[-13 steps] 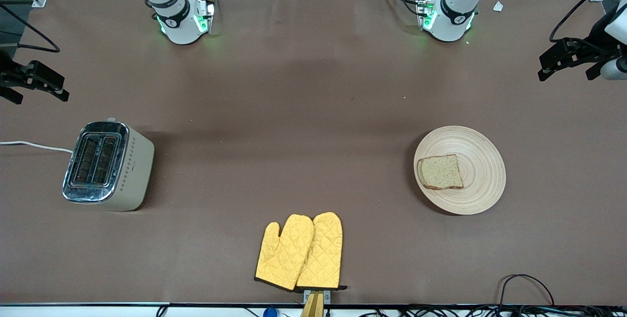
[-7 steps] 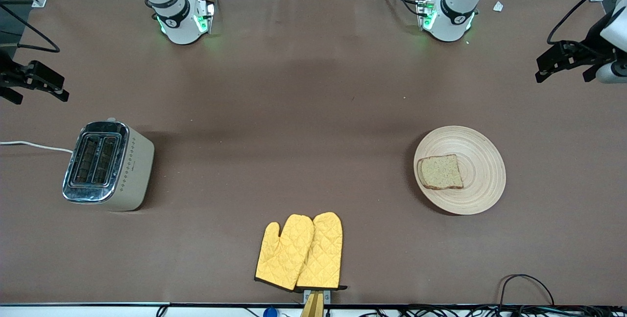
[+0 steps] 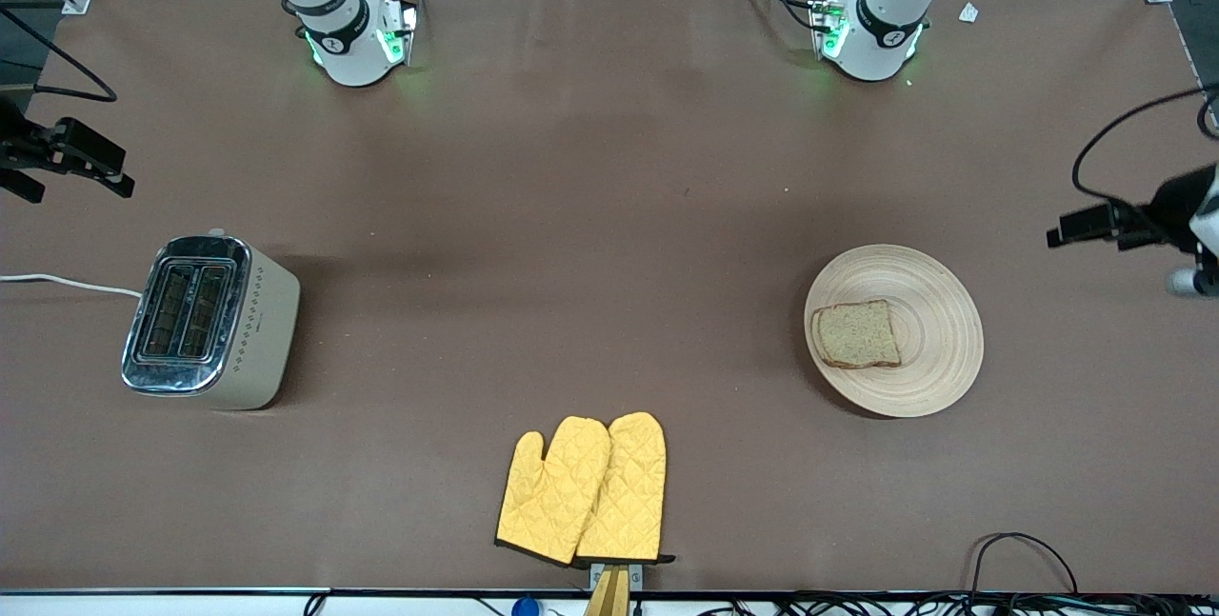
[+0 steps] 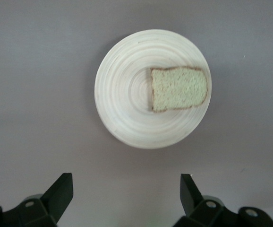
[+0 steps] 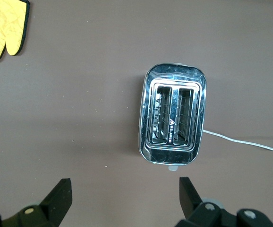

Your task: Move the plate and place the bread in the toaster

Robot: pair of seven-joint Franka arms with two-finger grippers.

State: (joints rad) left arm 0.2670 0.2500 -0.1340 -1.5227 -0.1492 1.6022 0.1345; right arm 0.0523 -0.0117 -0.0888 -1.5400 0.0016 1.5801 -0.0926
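1. Toward the left arm's end of the surface (image 3: 609,216): plate (image 3: 938,349) lying flat, bread (image 3: 855,334) resting on it, off-centre toward the rim that faces the middle of the surface.
2. Left tool (image 3: 1081,228) up over bare surface just off the plate's rim, fingers (image 4: 58,194) spread wide, holding nothing.
3. Key relation: plate lies from the left tool toward the middle of the surface and slightly nearer the front camera; left arm judged clearly the closer for the plate move.
4. Toaster (image 3: 209,321) well apart, at the right arm's end, slots upward and unfilled.
5. Right tool (image 3: 90,164) waiting above the toaster, fingers (image 5: 56,198) apart, holding nothing.
6. Yellow oven mitts (image 3: 583,490) at the near edge, untouched.
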